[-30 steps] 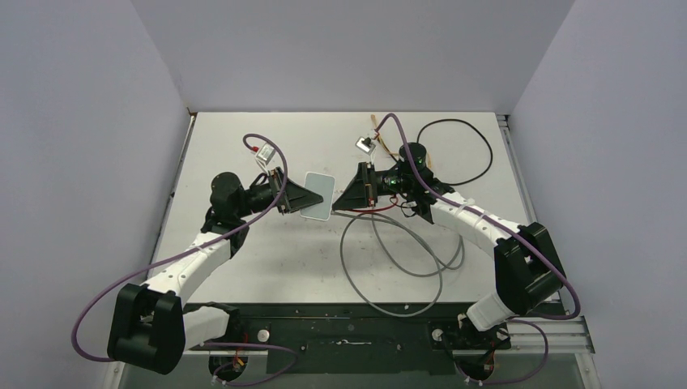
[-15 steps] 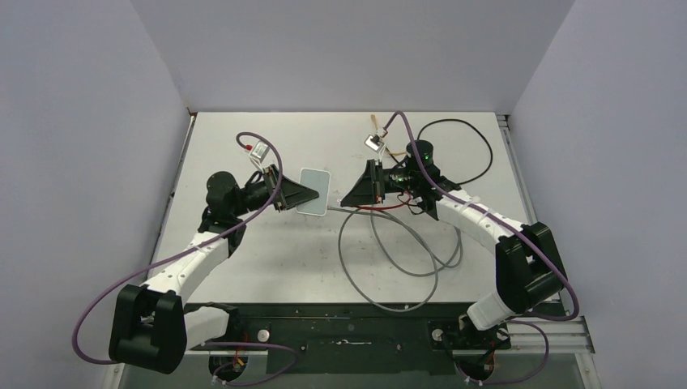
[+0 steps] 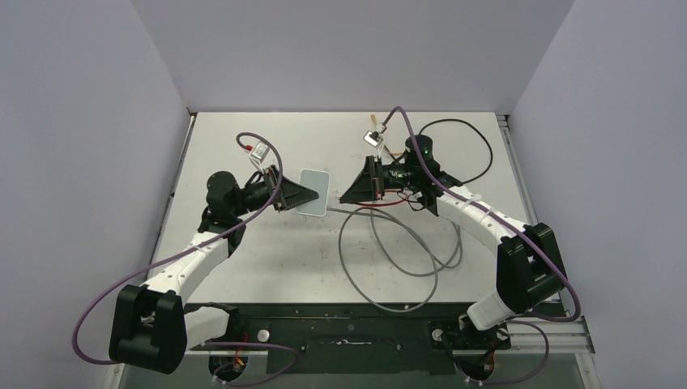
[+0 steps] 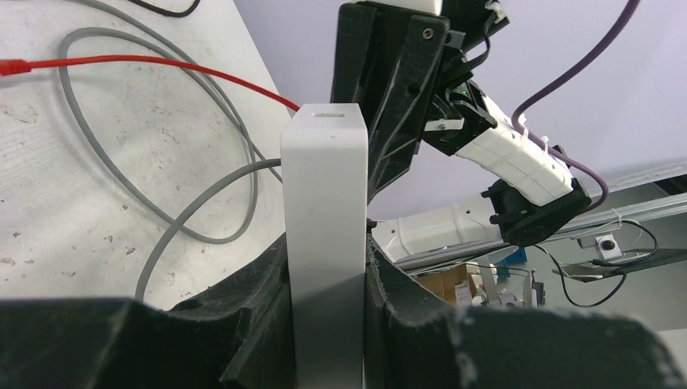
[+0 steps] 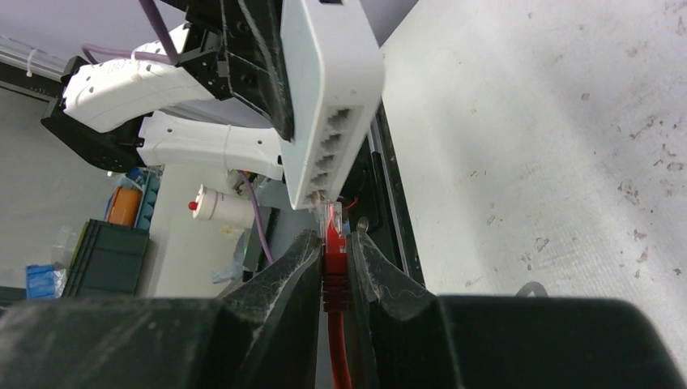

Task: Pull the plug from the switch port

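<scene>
Reaching inward toward each other, left claw clamps the switch; right claw pinches the red plug.

1. Plain, pale lavender-grey walls close in the worktop on three sides.
2. The worktop is white, flat and speckled with small scuffs.
3. A black frame runs along its near edge.
4. The light is even, with soft shadows.

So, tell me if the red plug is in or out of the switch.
Out, it seems: the red plug's clear head shows whole just below the switch's end port, pinched in the right gripper.
</scene>
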Tool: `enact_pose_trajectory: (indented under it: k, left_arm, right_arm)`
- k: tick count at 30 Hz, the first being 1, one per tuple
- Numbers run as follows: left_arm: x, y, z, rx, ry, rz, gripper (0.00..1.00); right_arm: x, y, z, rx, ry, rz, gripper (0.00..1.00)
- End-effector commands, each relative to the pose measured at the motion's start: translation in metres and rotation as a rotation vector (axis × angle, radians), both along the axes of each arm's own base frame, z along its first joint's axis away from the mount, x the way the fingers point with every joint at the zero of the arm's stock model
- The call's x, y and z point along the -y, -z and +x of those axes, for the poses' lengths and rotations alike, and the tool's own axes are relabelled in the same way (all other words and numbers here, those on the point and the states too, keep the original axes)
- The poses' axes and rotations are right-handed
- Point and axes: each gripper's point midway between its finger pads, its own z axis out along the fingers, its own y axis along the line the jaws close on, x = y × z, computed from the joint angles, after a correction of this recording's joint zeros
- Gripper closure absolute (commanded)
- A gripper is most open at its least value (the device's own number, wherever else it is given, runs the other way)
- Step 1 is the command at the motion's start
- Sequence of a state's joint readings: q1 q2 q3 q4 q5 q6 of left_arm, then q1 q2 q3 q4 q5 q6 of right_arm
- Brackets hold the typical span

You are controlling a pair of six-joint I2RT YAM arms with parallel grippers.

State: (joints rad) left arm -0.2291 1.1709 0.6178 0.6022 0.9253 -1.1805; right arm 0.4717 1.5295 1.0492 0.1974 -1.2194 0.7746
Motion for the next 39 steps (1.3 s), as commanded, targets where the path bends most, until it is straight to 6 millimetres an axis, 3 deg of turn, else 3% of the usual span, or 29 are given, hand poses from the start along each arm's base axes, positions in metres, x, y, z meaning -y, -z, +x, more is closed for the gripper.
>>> enact_pose_trajectory:
  k: [1, 12, 21, 25, 39]
  left_arm:
    - [0.000, -0.011, -0.001, 0.072, 0.008, 0.007, 1.00]
    - [0.001, 0.006, -0.003, 0.025, 0.000, 0.018, 1.00]
    - [0.004, 0.023, -0.007, -0.024, -0.008, 0.026, 1.00]
    - [0.005, 0.025, -0.010, -0.028, -0.011, 0.026, 1.00]
    - [0.005, 0.028, -0.011, -0.027, -0.014, 0.042, 1.00]
  right_arm:
    - [0.000, -0.047, 0.006, 0.158, 0.006, 0.066, 0.95]
    - [0.001, -0.082, 0.017, 0.221, 0.036, 0.094, 0.95]
    - [0.005, -0.079, 0.035, 0.258, 0.086, 0.049, 0.95]
    - [0.009, -0.066, 0.051, 0.262, 0.112, -0.034, 0.95]
    - [0.023, -0.065, 0.132, 0.336, 0.270, -0.149, 0.95]
